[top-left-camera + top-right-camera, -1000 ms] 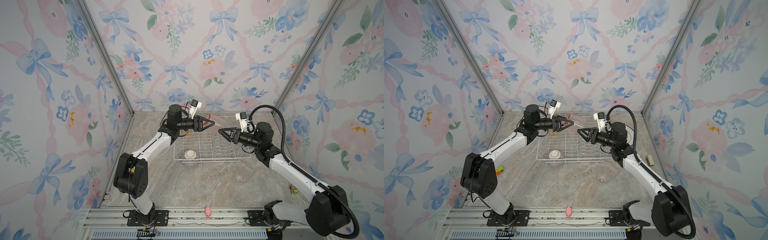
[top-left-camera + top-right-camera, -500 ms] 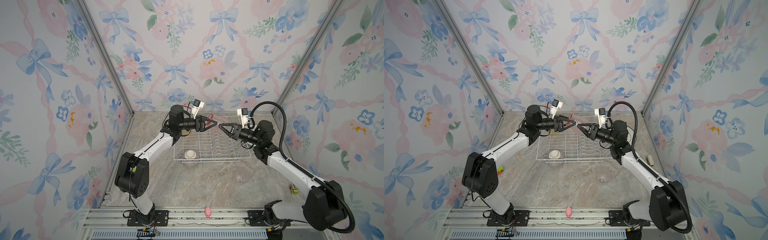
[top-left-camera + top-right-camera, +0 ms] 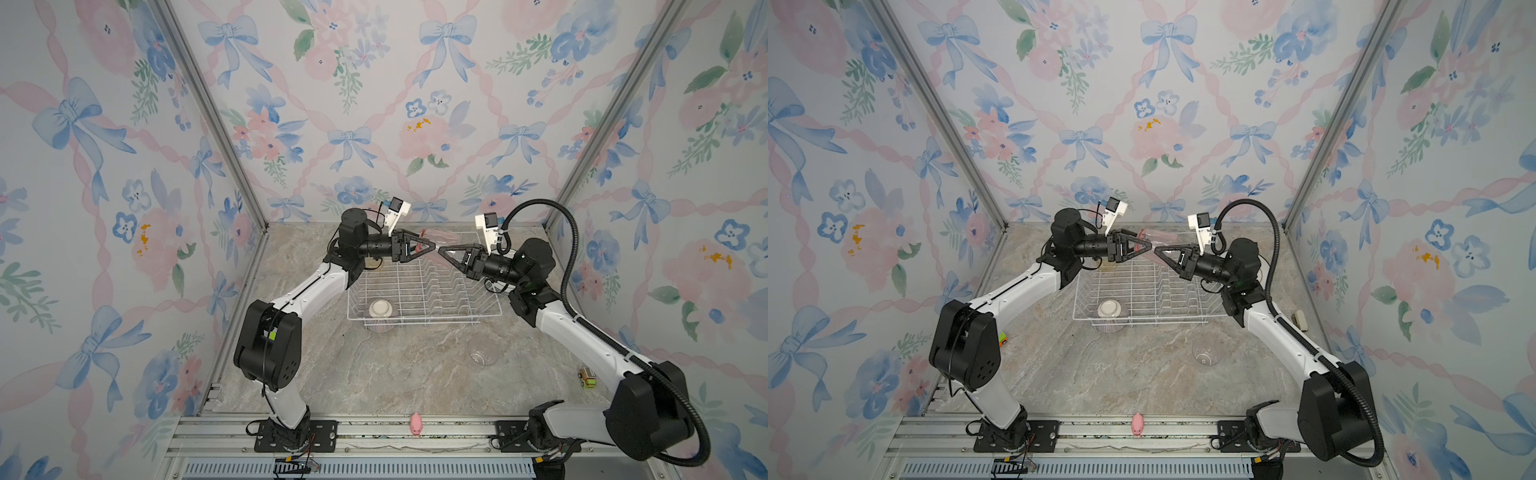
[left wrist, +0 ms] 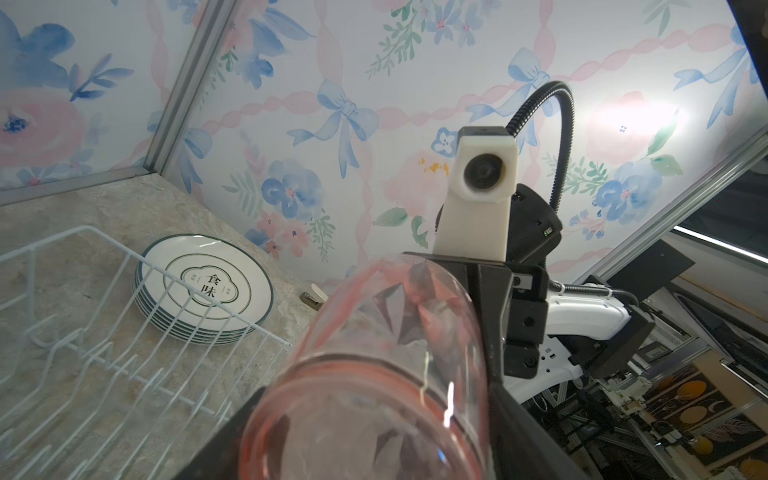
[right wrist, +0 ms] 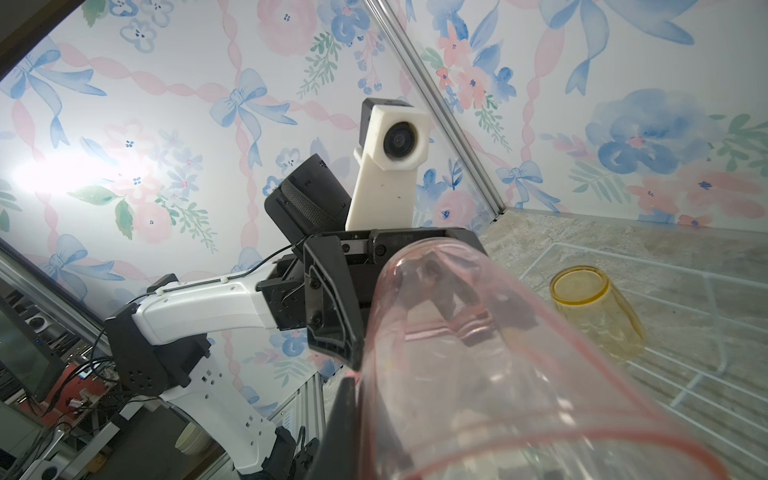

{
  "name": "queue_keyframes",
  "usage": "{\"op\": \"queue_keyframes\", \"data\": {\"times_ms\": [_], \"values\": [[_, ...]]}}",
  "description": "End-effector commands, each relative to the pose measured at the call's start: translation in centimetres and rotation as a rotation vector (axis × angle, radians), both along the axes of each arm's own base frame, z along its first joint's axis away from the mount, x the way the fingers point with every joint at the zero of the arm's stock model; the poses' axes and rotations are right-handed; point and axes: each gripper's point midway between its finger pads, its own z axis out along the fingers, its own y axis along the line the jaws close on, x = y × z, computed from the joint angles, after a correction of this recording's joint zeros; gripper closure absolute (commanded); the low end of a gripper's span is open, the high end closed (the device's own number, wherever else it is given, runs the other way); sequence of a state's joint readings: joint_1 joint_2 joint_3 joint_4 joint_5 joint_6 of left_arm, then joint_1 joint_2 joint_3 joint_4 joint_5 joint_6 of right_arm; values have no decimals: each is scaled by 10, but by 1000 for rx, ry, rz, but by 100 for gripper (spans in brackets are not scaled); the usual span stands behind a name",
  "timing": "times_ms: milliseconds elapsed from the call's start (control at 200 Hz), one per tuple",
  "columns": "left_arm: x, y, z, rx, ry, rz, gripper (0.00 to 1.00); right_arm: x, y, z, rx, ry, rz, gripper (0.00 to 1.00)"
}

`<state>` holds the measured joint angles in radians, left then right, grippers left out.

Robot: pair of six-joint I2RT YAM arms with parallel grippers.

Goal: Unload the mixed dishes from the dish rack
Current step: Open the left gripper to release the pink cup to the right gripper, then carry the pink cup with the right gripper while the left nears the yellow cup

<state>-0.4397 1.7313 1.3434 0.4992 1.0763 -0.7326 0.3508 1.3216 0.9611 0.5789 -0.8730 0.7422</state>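
Two robot arms meet in mid-air above the far side of the dish rack (image 3: 436, 320). A pink tumbler (image 3: 1160, 237) hangs roughly on its side between them, clear of the wires.

The right end effector (image 3: 442, 250) is clenched on the tumbler's wall at its open mouth, which fills the foreground of the right wrist view. The left end effector (image 3: 432, 248) faces it from the opposite side. In the left wrist view its dark fingers (image 4: 208, 449) stand on either side of the tumbler's thick base. Whether they press on the glass or stand just clear of it cannot be told.

The rack is a white wire basket toward the back of the marble-patterned worktop (image 3: 395, 374).
- **In the rack:** An upside-down purplish ribbed bowl (image 3: 380, 316) sits in its near left corner. A yellow tumbler (image 5: 594, 316) stands upside down at its far left corner, beneath the left arm.
- **On the worktop:** A stack of white plates (image 4: 245, 291), dark-rimmed with lettering, rests just beside the rack's right end, outside it. A clear tumbler (image 3: 483, 355) sits in front of that end, apart from the rack.

A small pink pig toy (image 3: 416, 424) stands on the metal rail at the front edge.
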Motion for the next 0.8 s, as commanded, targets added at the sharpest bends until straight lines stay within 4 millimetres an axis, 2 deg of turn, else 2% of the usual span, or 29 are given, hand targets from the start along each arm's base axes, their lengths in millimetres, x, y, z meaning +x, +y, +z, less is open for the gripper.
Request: {"op": "queue_keyframes", "data": {"times_ms": [0,125,325,435,610,720,795], "values": [[3,-3,5,-3,-56,53,2,3,-5,21,-24,-61,-82,100],[11,13,10,-5,-72,128,2,-1,-13,18,-124,-76,-134,100],[13,53,16,12,-136,328,2,-19,-29,-6,-374,-34,-183,100],[11,71,9,105,-169,467,2,-44,-40,-28,-584,-4,-206,100],[12,104,-13,371,-206,736,2,-102,-46,-69,-912,17,-147,100],[11,124,-21,429,-206,825,2,-131,-44,-98,-1046,57,-77,100],[9,131,-24,449,-204,853,2,-142,-44,-118,-1142,73,-56,100]]}}
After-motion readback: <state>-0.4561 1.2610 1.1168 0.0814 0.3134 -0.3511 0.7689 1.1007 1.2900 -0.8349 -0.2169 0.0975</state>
